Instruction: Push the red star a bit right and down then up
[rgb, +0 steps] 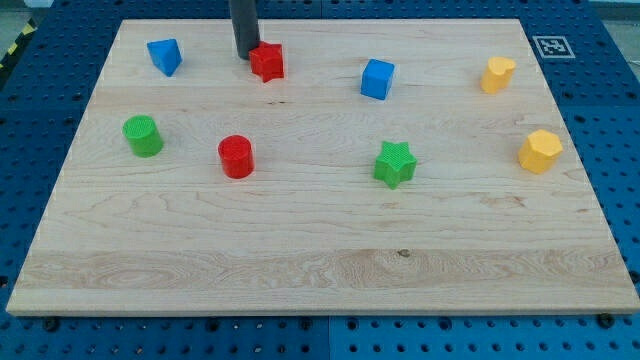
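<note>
Red star (267, 62): sitting near the worktop's (320, 270) top edge, between the blue block (165, 56) and blue cube (377, 78).
My tip (245, 57): touching the star's left side; I'm running no fingers, just a rod.
Handling: I'm judging it light, rigid, likely sliding easily; its points may make it spin, so I'm pushing through its centre.

Wooden board (320, 290) carries eight small coloured blocks

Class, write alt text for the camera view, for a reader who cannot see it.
My tip sits against the red star's left side near the wooden board's top edge. Seven other blocks are scattered around: blue, green, red and yellow.
</note>
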